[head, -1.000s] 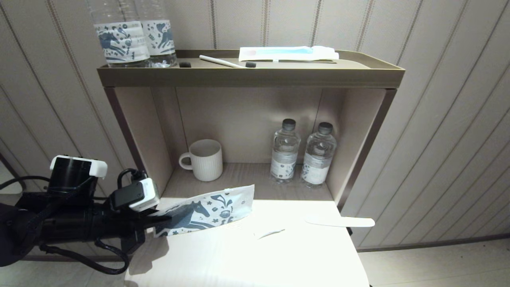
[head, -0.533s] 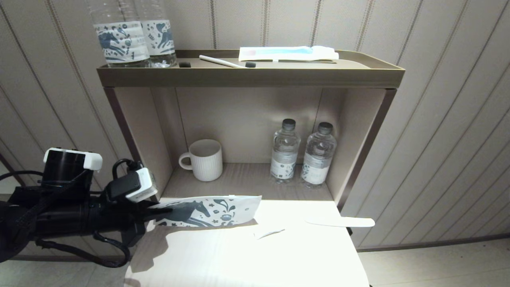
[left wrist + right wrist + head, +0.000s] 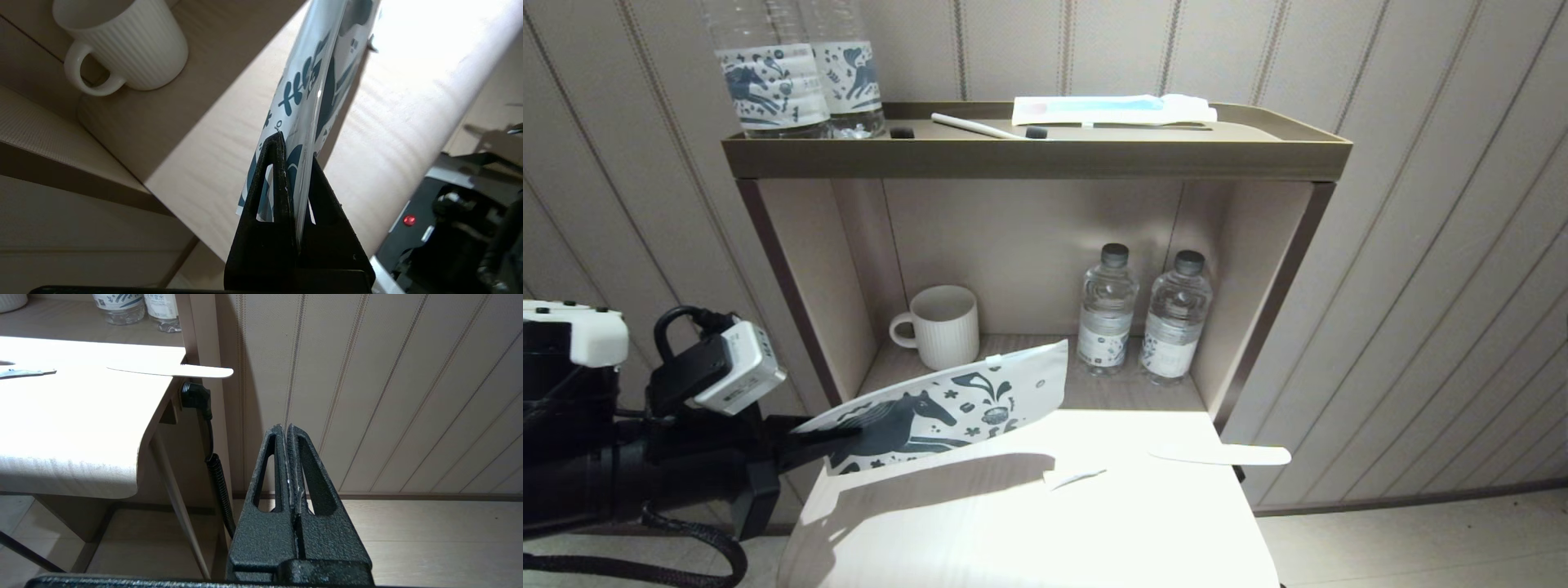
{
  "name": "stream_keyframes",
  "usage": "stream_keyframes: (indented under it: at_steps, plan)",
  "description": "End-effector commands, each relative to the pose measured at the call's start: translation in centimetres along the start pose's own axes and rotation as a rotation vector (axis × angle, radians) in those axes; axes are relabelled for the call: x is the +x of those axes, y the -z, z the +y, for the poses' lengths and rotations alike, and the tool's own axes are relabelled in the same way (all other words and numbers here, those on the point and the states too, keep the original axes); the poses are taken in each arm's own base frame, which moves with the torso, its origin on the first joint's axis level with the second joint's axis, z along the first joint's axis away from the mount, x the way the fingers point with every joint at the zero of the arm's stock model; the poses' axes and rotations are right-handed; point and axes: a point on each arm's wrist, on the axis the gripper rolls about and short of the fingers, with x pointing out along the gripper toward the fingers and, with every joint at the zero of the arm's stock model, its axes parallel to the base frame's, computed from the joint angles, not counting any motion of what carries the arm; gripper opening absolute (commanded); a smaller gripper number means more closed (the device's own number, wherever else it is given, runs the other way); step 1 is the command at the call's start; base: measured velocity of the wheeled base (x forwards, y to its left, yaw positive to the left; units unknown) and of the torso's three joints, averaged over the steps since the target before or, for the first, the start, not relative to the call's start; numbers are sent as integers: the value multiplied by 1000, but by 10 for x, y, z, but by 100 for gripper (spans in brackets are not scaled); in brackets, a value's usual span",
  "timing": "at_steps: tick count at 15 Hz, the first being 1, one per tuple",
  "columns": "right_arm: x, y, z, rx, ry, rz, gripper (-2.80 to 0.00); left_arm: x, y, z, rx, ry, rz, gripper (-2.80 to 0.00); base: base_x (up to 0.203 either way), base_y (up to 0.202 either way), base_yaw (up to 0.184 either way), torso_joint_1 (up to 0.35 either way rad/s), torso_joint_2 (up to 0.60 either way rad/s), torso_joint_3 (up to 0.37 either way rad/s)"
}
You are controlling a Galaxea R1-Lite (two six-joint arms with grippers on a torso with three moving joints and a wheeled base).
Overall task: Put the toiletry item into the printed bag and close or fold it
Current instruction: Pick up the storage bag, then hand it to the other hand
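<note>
Two steps left, by the look of it: loading and closing. Left gripper (image 3: 829,437) pinching the near end of the printed bag (image 3: 947,407), fingers pressed together on the plastic with a sheet edge showing between them in the left wrist view (image 3: 292,179). Bag held off the white table (image 3: 1029,523), tilted with its far end raised toward the lower shelf, horse print facing the head camera. No bulge visible in the pouch, so probably nothing inside yet; mouth not readable as open or sealed from these views.

Lying on the table well apart from the bag: a flat white comb-like item (image 3: 1221,454) overhanging the right edge, and a small white strip (image 3: 1076,478) nearer the middle. Likely one of these the toiletry item, though not certain which. Right gripper (image 3: 289,465) parked low beside the table, fingers pressed together on nothing.

Elsewhere: a ribbed white mug (image 3: 941,327) and two small water bottles (image 3: 1145,314) on the lower shelf, two horse-label bottles (image 3: 796,77) on the top tray.
</note>
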Motion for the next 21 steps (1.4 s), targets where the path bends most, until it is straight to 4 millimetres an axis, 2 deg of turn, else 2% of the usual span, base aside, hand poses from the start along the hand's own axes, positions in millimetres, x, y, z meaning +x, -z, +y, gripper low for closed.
stream_keyframes:
  at_steps: [1,5,12,14,18,19,21]
  plan:
    - [0,0,0,-5,0,-1,-280,-17,-9,-12,18,-2,-59,-280,0,0,0,0,0,0]
    - [0,0,0,-9,-1,4,-280,-16,-19,-18,41,35,-75,-280,0,0,0,0,0,0]
    - [-5,-6,1,-18,-28,24,-280,-10,-29,-22,25,123,12,-280,0,0,0,0,0,0]
    - [-17,-33,2,16,-99,-41,-280,-6,-28,-23,26,138,18,-280,0,0,0,0,0,0]
    - [-54,-80,7,71,-328,-55,-280,4,-28,-22,22,161,35,-280,0,0,0,0,0,0]
    - [-52,-86,8,82,-342,-26,-280,5,-27,-22,19,164,41,-280,0,0,0,0,0,0]
    - [-35,-108,8,123,-347,74,-280,6,-26,-23,16,167,47,-280,0,0,0,0,0,0]
